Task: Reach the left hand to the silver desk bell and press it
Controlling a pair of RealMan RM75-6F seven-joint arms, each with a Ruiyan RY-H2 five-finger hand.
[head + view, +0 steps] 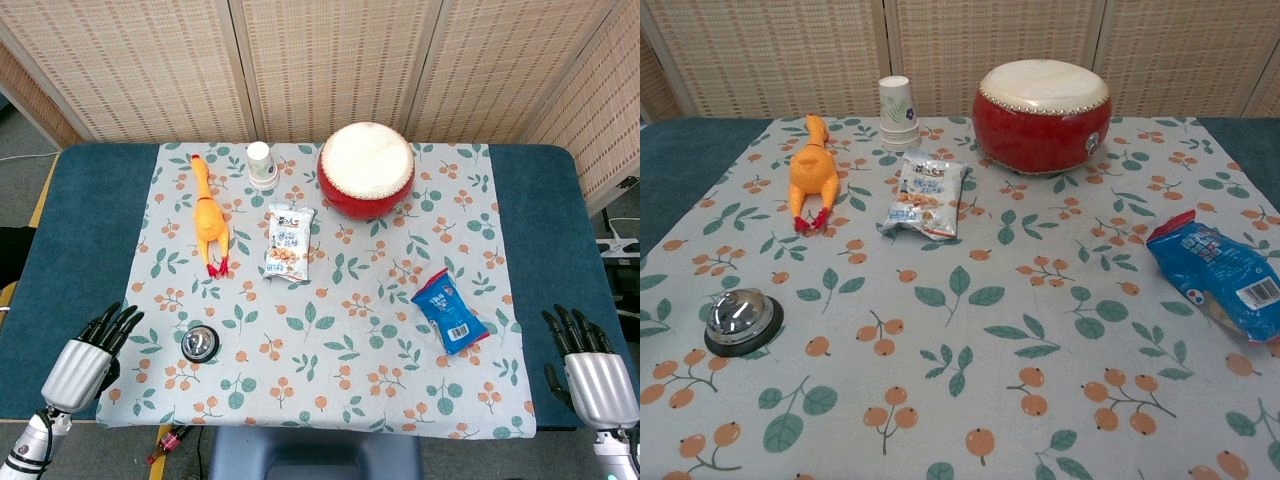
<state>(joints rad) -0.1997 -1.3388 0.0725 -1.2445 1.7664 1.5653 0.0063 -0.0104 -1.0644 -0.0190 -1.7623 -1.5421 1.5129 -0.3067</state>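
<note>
The silver desk bell point(199, 343) on its black base sits on the leaf-print tablecloth near the front left; the chest view shows the bell point(739, 320) at its left side. My left hand point(89, 356) hovers at the table's front left corner, left of the bell and apart from it, fingers spread and holding nothing. At the front right corner my right hand point(590, 364) hovers with fingers apart, empty. Neither hand appears in the chest view.
An orange rubber chicken point(208, 214), a paper cup point(261, 165), a snack packet point(288, 243) and a red drum point(366, 169) stand toward the back. A blue snack bag point(449, 310) lies at the right. The tablecloth point(330, 330) covers the table's middle.
</note>
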